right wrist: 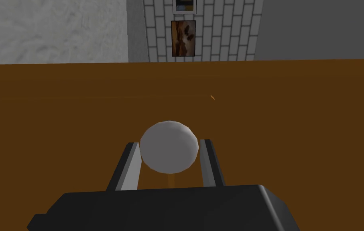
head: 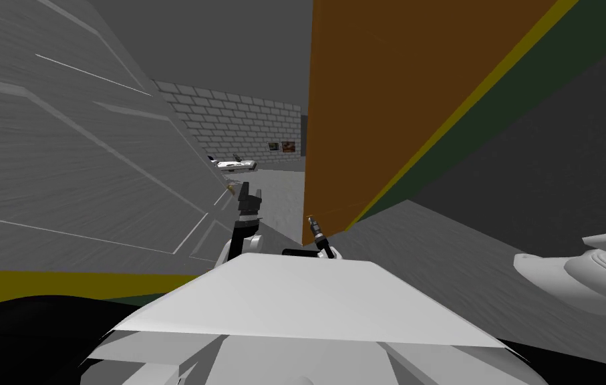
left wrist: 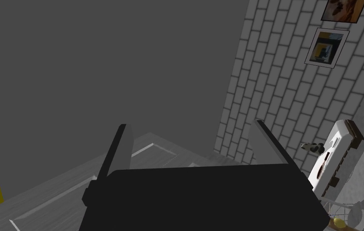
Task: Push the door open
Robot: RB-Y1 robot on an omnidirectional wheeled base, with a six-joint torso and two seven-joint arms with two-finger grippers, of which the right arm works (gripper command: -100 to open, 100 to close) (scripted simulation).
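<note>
Head view, starting at the left: a grey panelled door (head: 74, 167) slants across that side. Close beside its lower corner is the left gripper (head: 249, 196), raised above the forearm. In the left wrist view its fingers (left wrist: 120, 148) are spread wide with nothing between them. The panelled door's surface lies beneath them and a brick wall (left wrist: 281, 100) with framed pictures (left wrist: 324, 47) stands beyond.

Between the panelled door and the next door, the head view looks through to a room with a grey floor, the same brick wall (head: 241, 120) and the pictures (head: 281, 146) at the far end.

Right of that gap is the right gripper (head: 311, 220), low against the near vertical edge of the brown door (head: 388, 100). This door rises tall through the middle of the view, with a yellow and dark green band (head: 468, 113) running along its slanted right side. In the right wrist view the brown door fills the width as a flat plane, and a round grey knob (right wrist: 169, 146) juts from it on a thin stem. The right gripper's fingers (right wrist: 131, 164) are clenched on the knob, one blade pressing each side.

Farthest right in the head view, low down, is a white rounded fixture (head: 582, 281); I cannot tell what it is.
</note>
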